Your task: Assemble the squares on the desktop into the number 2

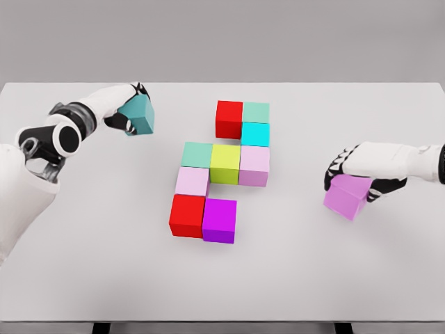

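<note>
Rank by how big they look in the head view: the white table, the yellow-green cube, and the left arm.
1. White table, filling most of the view.
2. Left arm, though being near the camera enlarges it.
3. Yellow-green cube, clearly smallest.

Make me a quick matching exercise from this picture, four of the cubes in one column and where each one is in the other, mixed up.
Column one:
1. teal cube
2. violet cube
3. yellow-green cube
4. magenta cube

Column two:
A. bottom row of the figure, beside a red cube
B. in the left hand
C. middle of the figure's middle row
D. in the right hand

Pairs: 1-B, 2-A, 3-C, 4-D
</note>
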Controlling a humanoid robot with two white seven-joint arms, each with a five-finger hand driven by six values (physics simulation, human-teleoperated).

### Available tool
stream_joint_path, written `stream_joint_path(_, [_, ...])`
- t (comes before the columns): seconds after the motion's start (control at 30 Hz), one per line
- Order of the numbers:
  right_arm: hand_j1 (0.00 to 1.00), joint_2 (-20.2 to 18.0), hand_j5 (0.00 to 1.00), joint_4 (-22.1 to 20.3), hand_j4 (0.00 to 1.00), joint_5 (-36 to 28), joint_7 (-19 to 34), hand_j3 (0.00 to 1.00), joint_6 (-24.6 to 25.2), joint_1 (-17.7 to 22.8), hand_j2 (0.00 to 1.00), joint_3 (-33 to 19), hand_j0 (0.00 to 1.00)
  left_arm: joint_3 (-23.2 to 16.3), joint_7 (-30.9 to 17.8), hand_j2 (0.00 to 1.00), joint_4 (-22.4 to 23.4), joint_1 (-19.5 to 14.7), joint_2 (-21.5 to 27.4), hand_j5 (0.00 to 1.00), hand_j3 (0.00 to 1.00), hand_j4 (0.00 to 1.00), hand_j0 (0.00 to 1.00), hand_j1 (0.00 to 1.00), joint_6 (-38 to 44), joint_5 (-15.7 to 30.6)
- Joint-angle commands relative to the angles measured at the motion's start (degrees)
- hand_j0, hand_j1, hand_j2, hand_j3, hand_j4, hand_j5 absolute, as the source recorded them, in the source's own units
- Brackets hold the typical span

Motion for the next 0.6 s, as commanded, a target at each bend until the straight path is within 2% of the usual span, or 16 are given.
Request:
stream_joint_path(0.0, [0.51, 1.1, 0.51, -0.34, 0.51, -0.06, -0.02, 0.51, -2.48, -0.09, 0.51, 0.05, 0.51, -0.2, 0.09, 0.34, 2.32, -0.09, -3.62, 0.34, 0.34, 0.34, 0.34, 0.34, -0.07, -3.15])
stream_joint_path(0.1, [0.51, 2.78, 0.51, -0.43, 0.51, 1.17, -0.02, 0.51, -6.52, -0.88, 0.51, 0.06, 0.51, -1.16, 0.09, 0.34, 5.92, -1.76, -7.31, 0.34, 0.34, 0.34, 0.34, 0.34, -0.07, -5.52])
stream_joint_path(0.2, [0.51, 3.83, 0.51, -0.43, 0.51, 1.17, -0.02, 0.51, -12.32, -1.23, 0.51, 0.06, 0.51, -2.22, 0.09, 0.33, 6.89, -2.46, -9.25, 0.33, 0.33, 0.33, 0.33, 0.33, -0.07, -6.75])
stream_joint_path(0.3, [0.51, 5.85, 0.51, -0.43, 0.51, 1.26, -0.02, 0.51, -12.61, -1.23, 0.51, 0.32, 0.51, -2.57, 0.09, 0.33, 7.5, -2.46, -10.91, 0.33, 0.33, 0.33, 0.33, 0.33, -0.07, -8.42])
stream_joint_path(0.57, [0.51, 8.31, 0.51, -0.43, 0.51, 1.44, -0.02, 0.51, -12.61, -2.11, 0.51, 0.93, 0.51, -2.92, 0.09, 0.33, 10.49, -3.69, -15.48, 0.33, 0.33, 0.33, 0.33, 0.33, -0.16, -11.77])
